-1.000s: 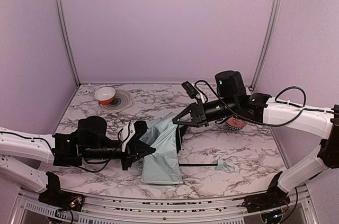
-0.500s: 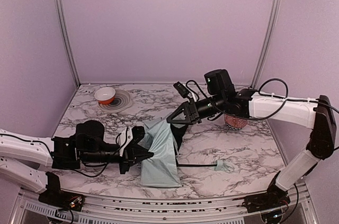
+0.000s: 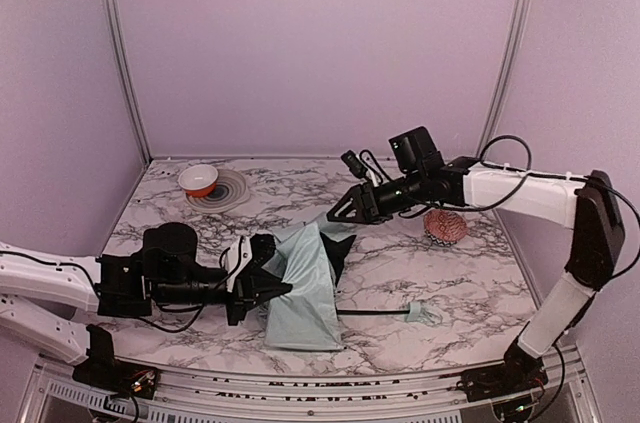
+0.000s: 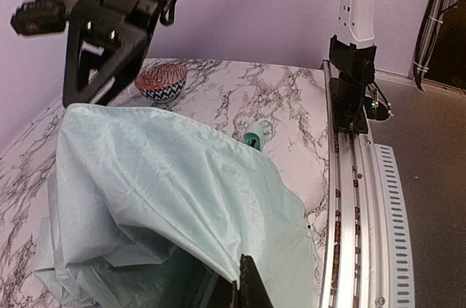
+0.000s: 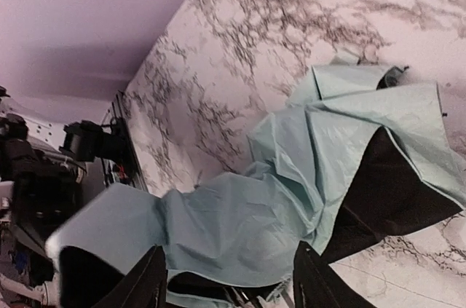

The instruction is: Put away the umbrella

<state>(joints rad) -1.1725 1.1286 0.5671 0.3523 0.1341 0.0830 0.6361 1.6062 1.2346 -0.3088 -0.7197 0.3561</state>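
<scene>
Mint-green thin-fabric umbrella (image 3: pixel 305 288) lies crumpled at centre, and the left gripper (image 3: pixel 278 283) is clamped on its canopy edge from nine o'clock. The right gripper (image 3: pixel 335 215) hovers at one o'clock, fingers spread, empty.

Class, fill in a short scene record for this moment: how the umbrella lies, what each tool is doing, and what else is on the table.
umbrella: crumpled on the table, mint fabric bunched, black shaft running right to the handle
left tool: shut on the umbrella fabric's left edge
right tool: open, holding nothing, by the fabric's far edge
other things: bowl on a round mat, far left; pink patterned round object, far right
task state: umbrella not yet put away
</scene>
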